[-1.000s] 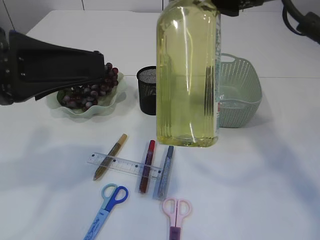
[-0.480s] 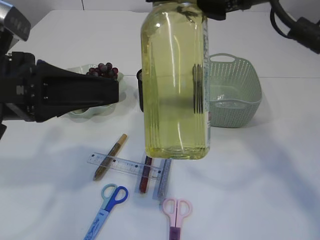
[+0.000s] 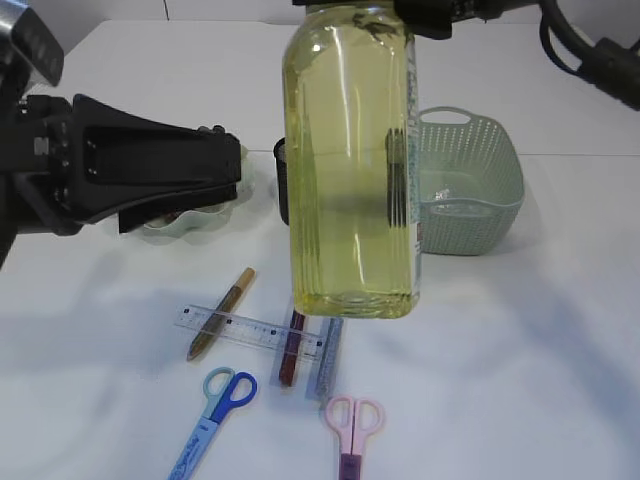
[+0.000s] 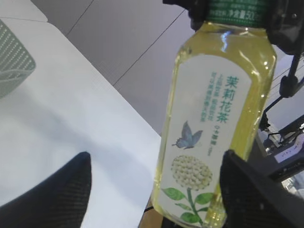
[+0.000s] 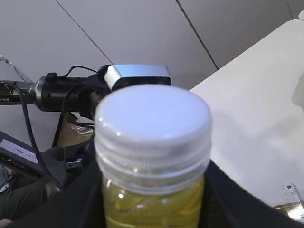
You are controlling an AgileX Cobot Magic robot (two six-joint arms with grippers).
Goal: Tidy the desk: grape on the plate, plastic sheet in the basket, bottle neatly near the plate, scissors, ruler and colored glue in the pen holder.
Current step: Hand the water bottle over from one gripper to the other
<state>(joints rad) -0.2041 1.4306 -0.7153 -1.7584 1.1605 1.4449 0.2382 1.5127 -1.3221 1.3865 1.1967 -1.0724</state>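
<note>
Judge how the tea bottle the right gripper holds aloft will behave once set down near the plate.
The bottle looks nearly full of yellow liquid, so probably heavy for its size. Tall with a narrow base, it may tip if released tilted. Its smooth clear wall likely slips; the right gripper clamps below the white cap.

We note the bottle (image 3: 350,170) is clear glossy plastic with a ribbed white plastic cap (image 5: 153,128) and a smooth printed label (image 4: 202,142). The basket (image 3: 470,190) is matt green woven plastic. The pen holder (image 3: 281,180) is black metal mesh. The ruler (image 3: 245,330) is transparent plastic. The table (image 3: 520,380) looks smooth, matt white.
</note>
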